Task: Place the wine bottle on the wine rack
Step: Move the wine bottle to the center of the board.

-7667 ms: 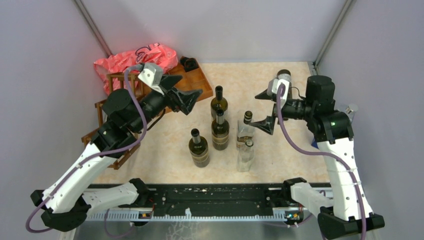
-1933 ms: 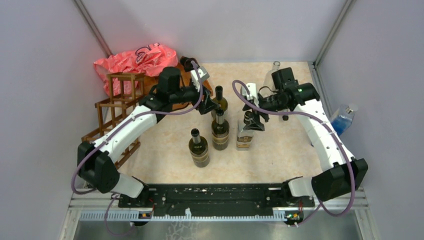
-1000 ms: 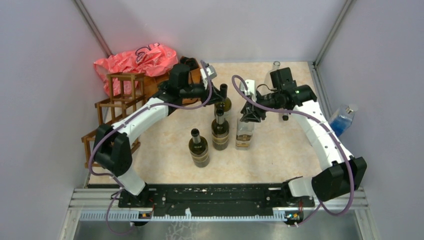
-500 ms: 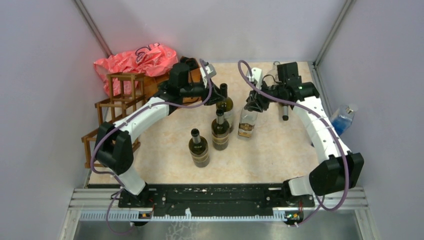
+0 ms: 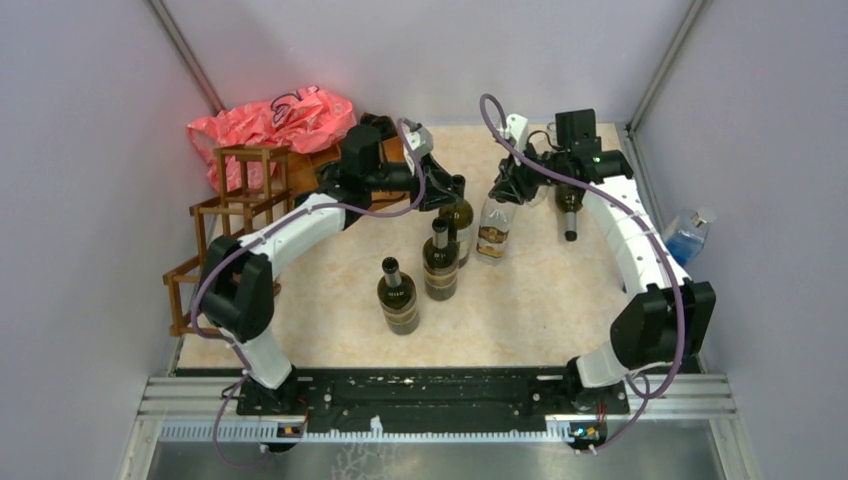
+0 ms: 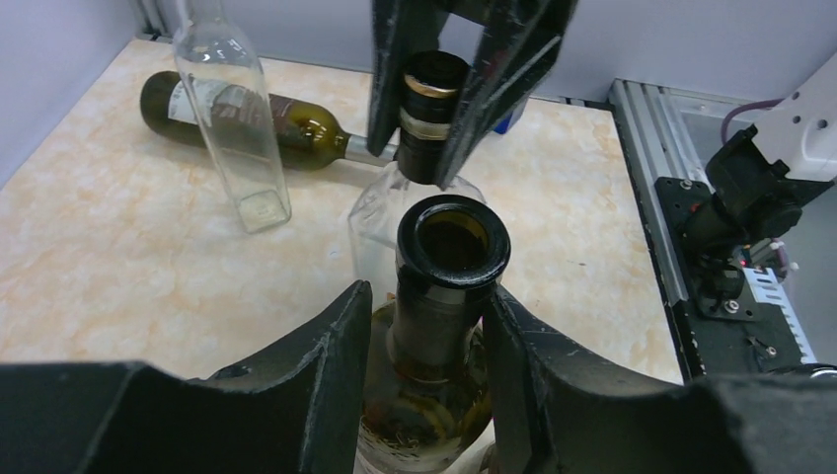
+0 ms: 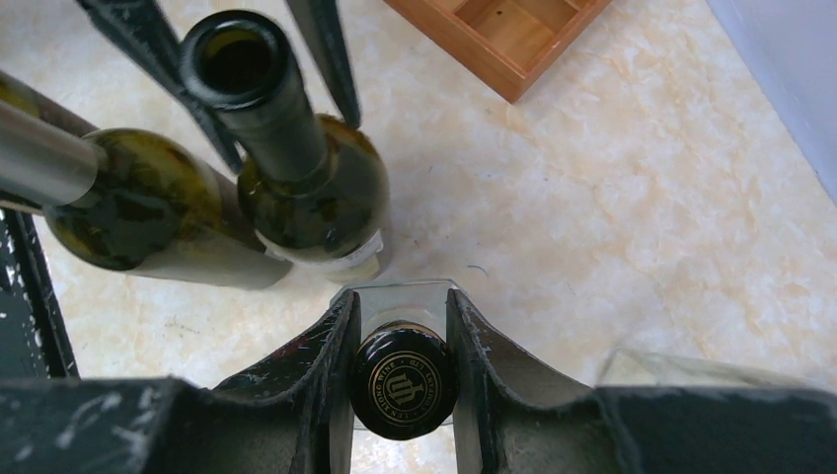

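Observation:
A dark green wine bottle [image 5: 460, 218] stands mid-table, its open mouth toward the left wrist camera [image 6: 452, 242]. My left gripper [image 5: 452, 190] straddles its neck [image 6: 426, 296], open: a gap shows on the left finger's side, while the right finger lies against the glass. My right gripper [image 5: 505, 190] is shut on the black cap [image 7: 403, 380] of a clear square bottle [image 5: 494, 225], which hangs tilted just right of the green one. The dark brown wine rack [image 5: 222, 212] stands at the far left, well apart from both grippers.
Two more dark bottles [image 5: 440, 262] [image 5: 398, 298] stand in front. Another dark bottle [image 5: 568, 205] lies at the back right, beside an upright clear one [image 6: 232, 109]. An orange-brown tray [image 5: 385, 150] and a red bag [image 5: 270, 118] sit behind the rack.
My left jaws are closing on the green bottle's neck after nudging it slightly right. The right gripper has carried the clear bottle up and toward the back.

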`<action>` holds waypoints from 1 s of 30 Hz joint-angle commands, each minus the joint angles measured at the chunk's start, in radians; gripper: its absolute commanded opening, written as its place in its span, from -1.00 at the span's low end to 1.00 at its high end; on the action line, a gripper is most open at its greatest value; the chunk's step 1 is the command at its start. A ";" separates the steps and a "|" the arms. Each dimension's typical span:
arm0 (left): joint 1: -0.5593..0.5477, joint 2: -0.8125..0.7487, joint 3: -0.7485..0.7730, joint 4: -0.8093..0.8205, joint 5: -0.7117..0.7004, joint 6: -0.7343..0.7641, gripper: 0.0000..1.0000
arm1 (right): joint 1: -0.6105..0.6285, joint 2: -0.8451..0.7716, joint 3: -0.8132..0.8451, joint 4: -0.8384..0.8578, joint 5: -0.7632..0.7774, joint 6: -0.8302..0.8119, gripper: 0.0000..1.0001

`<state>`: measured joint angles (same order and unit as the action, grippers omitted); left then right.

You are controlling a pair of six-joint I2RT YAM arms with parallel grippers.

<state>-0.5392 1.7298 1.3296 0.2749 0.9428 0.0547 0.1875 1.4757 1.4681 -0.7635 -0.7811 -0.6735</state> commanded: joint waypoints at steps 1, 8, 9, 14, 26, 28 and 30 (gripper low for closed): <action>-0.010 0.035 0.019 0.098 0.101 -0.020 0.00 | -0.018 0.015 0.100 0.143 -0.006 0.066 -1.00; -0.013 0.089 0.069 0.143 0.151 -0.053 -0.72 | -0.020 0.048 0.123 0.190 0.050 0.106 -1.00; -0.013 0.094 0.081 0.142 0.145 -0.053 -0.84 | -0.022 0.054 0.129 0.195 0.064 0.110 -1.00; -0.012 0.102 0.145 0.106 -0.009 0.038 -1.00 | -0.030 0.107 0.187 0.218 0.149 0.133 -1.00; 0.024 0.253 0.329 0.198 -0.196 0.031 -1.00 | -0.034 0.229 0.294 0.310 0.293 0.208 -1.00; 0.037 0.272 0.337 0.223 -0.206 0.012 -1.00 | -0.034 0.241 0.304 0.320 0.304 0.216 -1.00; 0.049 0.292 0.347 0.237 -0.204 -0.014 -1.00 | -0.034 0.256 0.318 0.315 0.306 0.219 -0.97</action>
<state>-0.5144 2.0037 1.6142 0.3782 0.7666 0.0689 0.1585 1.7245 1.6981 -0.5636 -0.5079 -0.4667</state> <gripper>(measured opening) 0.353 0.322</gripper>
